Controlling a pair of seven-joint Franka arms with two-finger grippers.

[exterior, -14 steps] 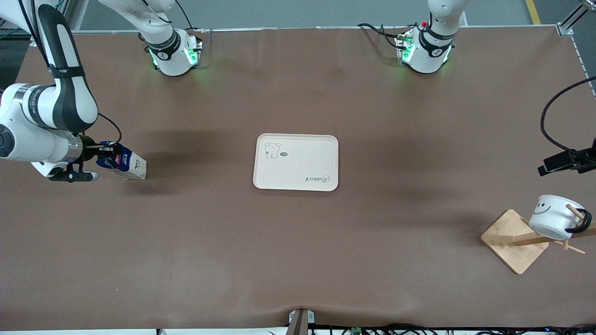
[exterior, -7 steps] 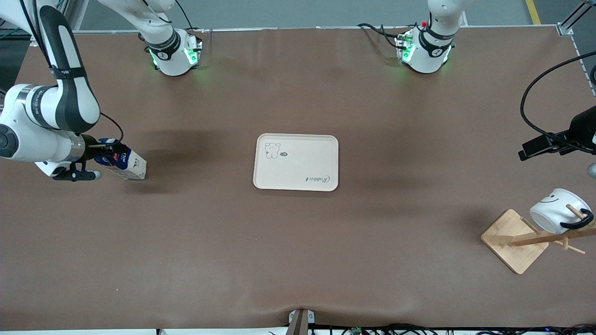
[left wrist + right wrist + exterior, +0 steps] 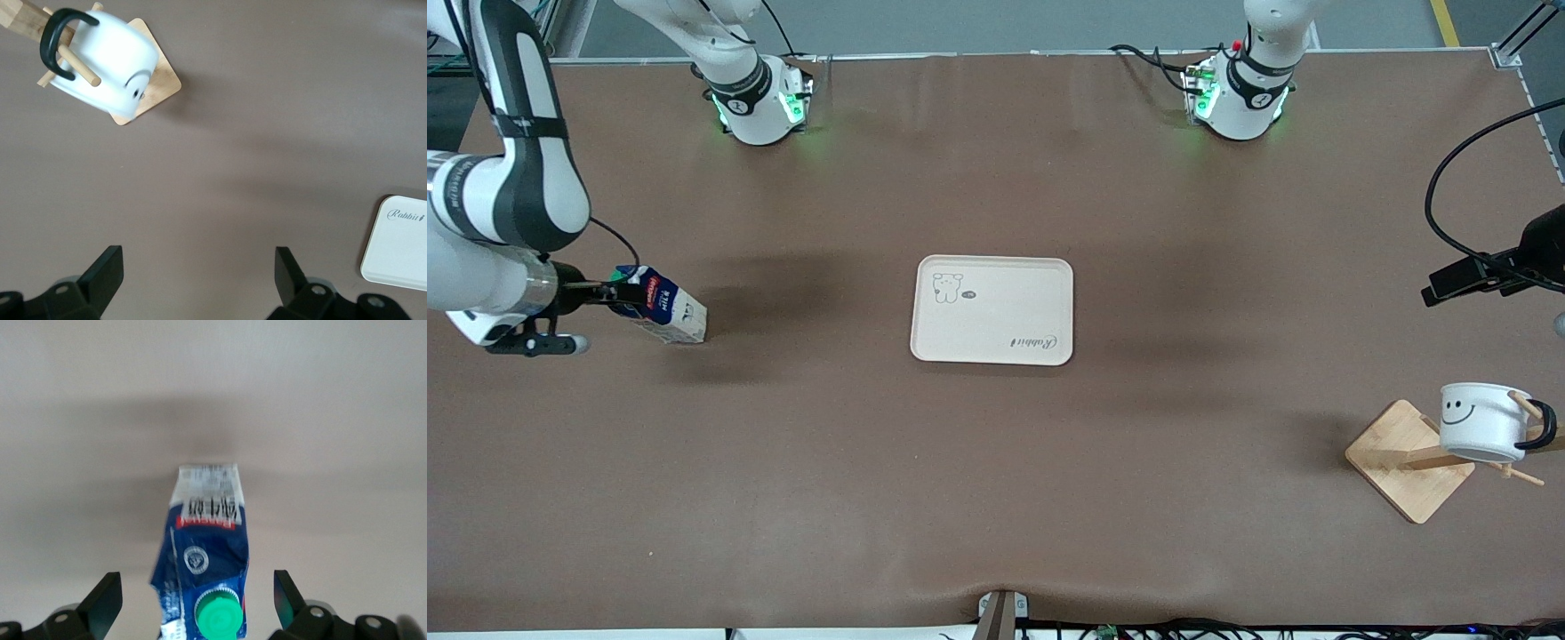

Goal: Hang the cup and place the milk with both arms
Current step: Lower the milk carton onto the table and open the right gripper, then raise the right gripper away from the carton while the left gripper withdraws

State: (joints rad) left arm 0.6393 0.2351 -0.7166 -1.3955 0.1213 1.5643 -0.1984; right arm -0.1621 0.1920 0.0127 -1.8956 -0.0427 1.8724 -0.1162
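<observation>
The milk (image 3: 660,308) stands on the table near the right arm's end; the right wrist view shows its green cap and blue top (image 3: 207,560). My right gripper (image 3: 615,294) is open, one finger on each side of the carton's top (image 3: 198,583) with gaps on both sides. The cup (image 3: 1481,421) hangs by its black handle on a peg of the wooden rack (image 3: 1405,462), smiley face showing. It also shows in the left wrist view (image 3: 107,63). My left gripper (image 3: 198,257) is open and empty above bare table, well clear of the cup.
A cream tray (image 3: 991,310) lies at the table's middle, and its corner shows in the left wrist view (image 3: 400,243). The rack's square wooden base (image 3: 160,83) sits near the left arm's end, close to the front camera. Black cables hang by the left arm.
My right arm drew back a little toward the table's end while the carton stayed put. The cup swung on its peg and now hangs lower and level. My left arm rose away from it.
</observation>
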